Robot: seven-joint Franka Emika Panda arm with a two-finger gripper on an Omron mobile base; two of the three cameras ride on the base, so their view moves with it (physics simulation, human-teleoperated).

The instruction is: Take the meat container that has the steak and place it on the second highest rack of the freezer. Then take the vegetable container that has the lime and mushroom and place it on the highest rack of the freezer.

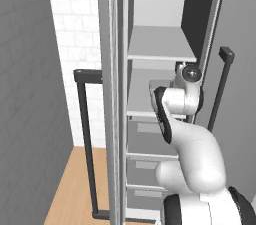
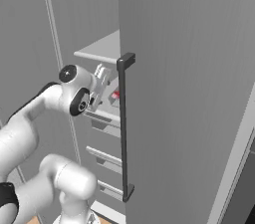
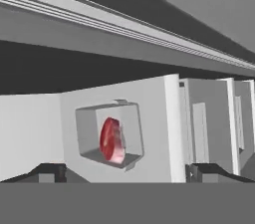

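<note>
Spread dark tool tips frame a boxy grey container holding the glossy red steak.

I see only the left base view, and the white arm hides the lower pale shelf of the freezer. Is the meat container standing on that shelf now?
Observer: Yes. In the right base view the small pale grey container with the red-pink steak sits on the lower pale grey shelf, under the highest pale shelf.
Operator: Does the end effector hold it?
Observer: No. In the hand view the end effector is open, and the container lies ahead of its finger tips, apart from them.
Operator: Is something else in that container?
Observer: The hand view shows one steak in it, far smaller than the container.
</note>
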